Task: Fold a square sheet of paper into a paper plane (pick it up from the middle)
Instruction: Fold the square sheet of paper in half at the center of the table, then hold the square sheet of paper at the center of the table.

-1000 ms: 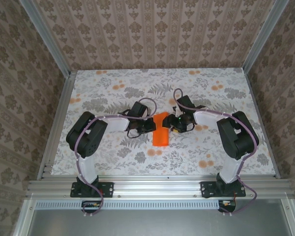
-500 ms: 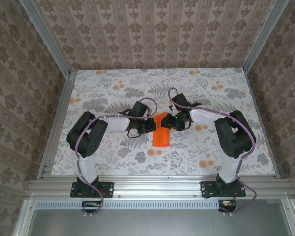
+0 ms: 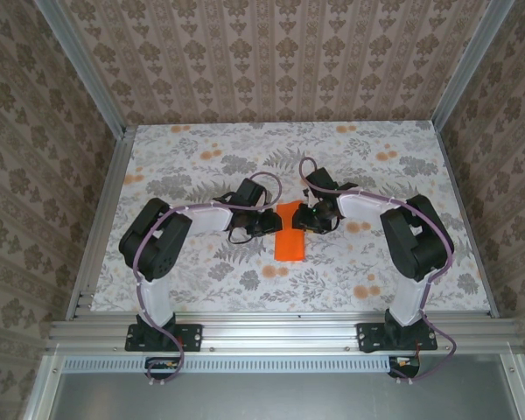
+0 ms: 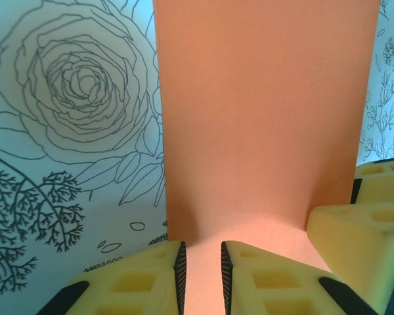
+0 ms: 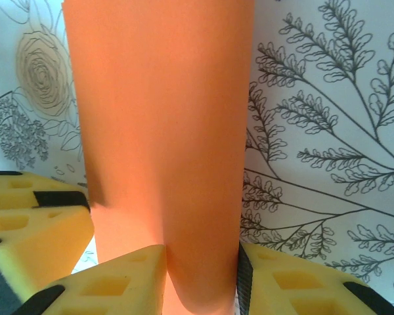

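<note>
Square sheet of paper (image 3: pixel 289 238): narrow folded strip, middle of tabletop (image 3: pixel 192 157).
Left pincer (image 4: pixel 201 256): slightly parted, sheet loose in the gap.
Right pincer (image 5: pixel 202 259): grasping the sheet's bend.
Progress: early; nose and wing folds not yet made.

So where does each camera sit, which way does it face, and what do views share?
Top external: fixed above and behind the arms, looking down on the floral table; both arms show, left gripper and right gripper meeting at the orange paper.
Left wrist: on the left arm, looking along the paper past its own yellow fingers; a right-gripper finger shows at right.
Right wrist: on the right arm, facing much the same way along the paper lying between its own fingers.
Shared: all see paper and table.
</note>
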